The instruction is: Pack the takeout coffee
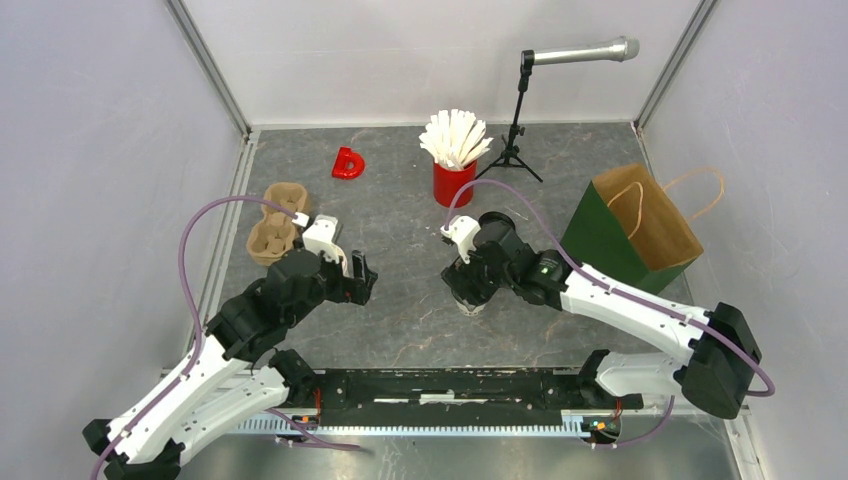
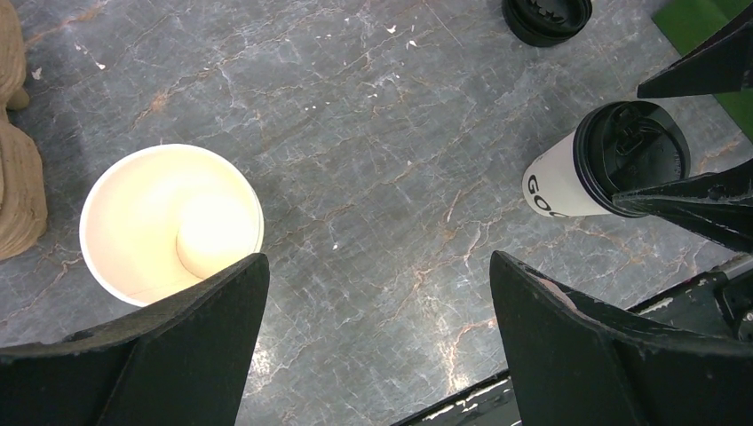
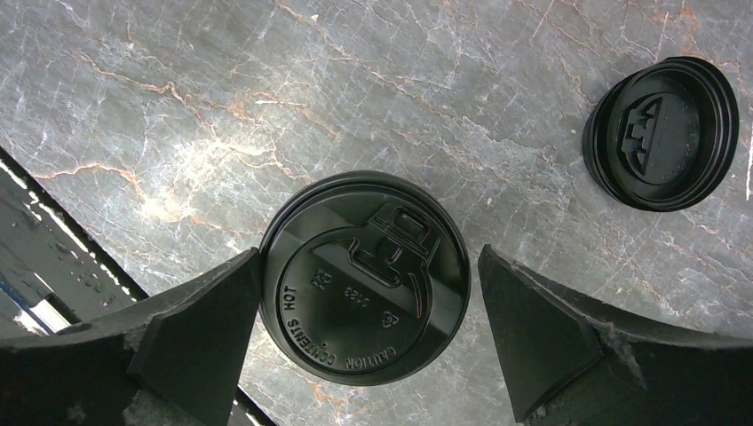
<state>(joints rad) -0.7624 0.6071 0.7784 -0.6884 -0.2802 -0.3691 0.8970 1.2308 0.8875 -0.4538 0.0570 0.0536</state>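
Nearest the arm bases, the right gripper (image 3: 368,257) hangs over the lidded cup (image 3: 364,275). Its fingers are spread to either side of the black lid: one looks to sit right at the rim and the other stands off with a gap, so it is released, not squeezing. That cup stands upright near the middle of the table (image 1: 420,330).

At about nine o'clock from it, the left gripper (image 2: 377,293) is also spread wide, with only bare table between its fingers. The open cup (image 2: 169,222), lidless with a cream inside, stands upright just beside one of those fingers. From above, the arm hides it.

The loose lid (image 3: 661,133) lies flat on the table a little past the lidded cup, apart from it, at roughly one o'clock.

Farther out are the pulp carrier (image 1: 280,222) at ten o'clock, the paper bag (image 1: 640,225) at two, and the red cup of white sticks (image 1: 453,180) at twelve. A small red object (image 1: 348,163) and the microphone stand (image 1: 515,140) sit near the back wall.
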